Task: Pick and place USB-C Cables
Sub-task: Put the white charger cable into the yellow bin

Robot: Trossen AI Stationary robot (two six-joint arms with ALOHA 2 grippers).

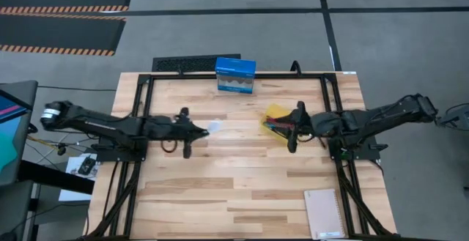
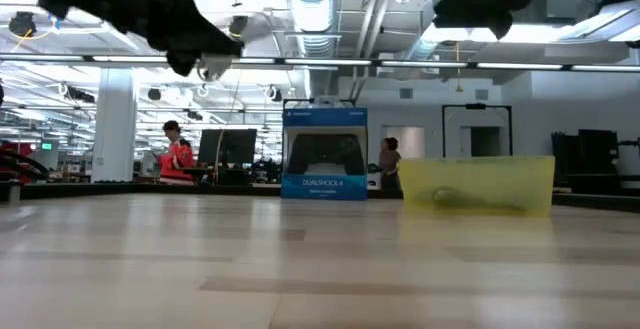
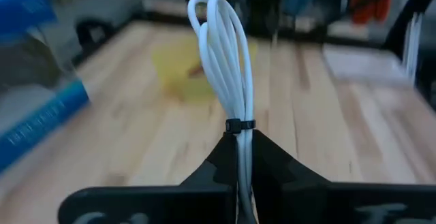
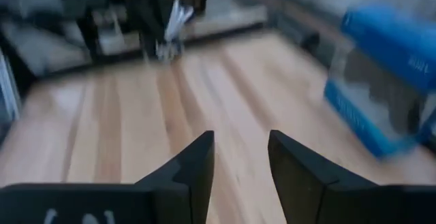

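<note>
My left gripper (image 1: 204, 130) hangs above the table's middle, shut on the white USB-C cable bundle (image 3: 228, 67), which a black tie (image 3: 240, 124) binds. In the low view the left gripper (image 2: 203, 57) is well above the tabletop. The yellow shallow tray (image 1: 275, 114) rests flat on the table and holds other cables (image 1: 281, 126), dark red and teal among them. My right gripper (image 4: 242, 157) is part shut, in the air at the tray's right side (image 1: 292, 128), touching nothing. The black cable I cannot make out. My left gripper pinches the white cable bundle between its two fingers (image 3: 218, 159) at the end just below the black tie (image 3: 242, 142). The fingers lie along the bundle. The looped end (image 3: 212, 6) sticks out beyond the fingertips. The bundle is lifted clear of the table.
A blue box (image 1: 235, 75) stands upright near the far edge, also seen as the blue box (image 2: 324, 155) in the low view. A notebook (image 1: 325, 213) lies at the near right corner. Bare wood (image 1: 220, 190) lies along the near side. People stand in the room beyond.
</note>
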